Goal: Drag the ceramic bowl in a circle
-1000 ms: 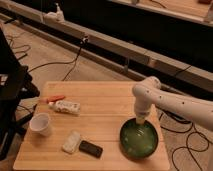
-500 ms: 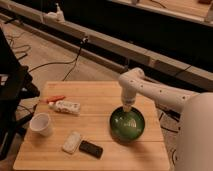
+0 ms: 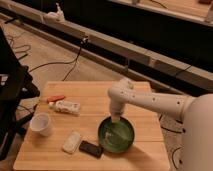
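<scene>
Currently, claw (image 3: 116, 119): seen at the end of a white, smooth-shelled arm (image 3: 150, 100), lowered onto the far-left rim of the ceramic bowl; whether its tips are spread or pressed together cannot be told, as they are hidden against the rim.
Ceramic bowl (image 3: 116, 136): wide, round and shallow, glazed a glossy green with pale reflections inside; placed on the near-right part of the tabletop, close to the front edge.
Tabletop (image 3: 95, 107): pale wood, rectangular, with fine lengthwise grain lines visible.
White cup (image 3: 41, 124): small, round, matte white with an open mouth; set at the left edge, well apart from the bowl.
Dark slab (image 3: 91, 148): flat, black, rectangular with rounded corners; laid just left of the bowl, near its rim.
Pale packet (image 3: 72, 142): soft-looking, whitish, oblong; laid just left of the dark slab.
White bottle (image 3: 66, 106): long, narrow, light-coloured with small markings; laid at the left-centre, behind the cup.
Orange item (image 3: 55, 98): thin, elongated, bright orange-red; laid beside the far end of the white bottle.
Floor (image 3: 45, 55): tan and smooth, crossed by dark cables.
</scene>
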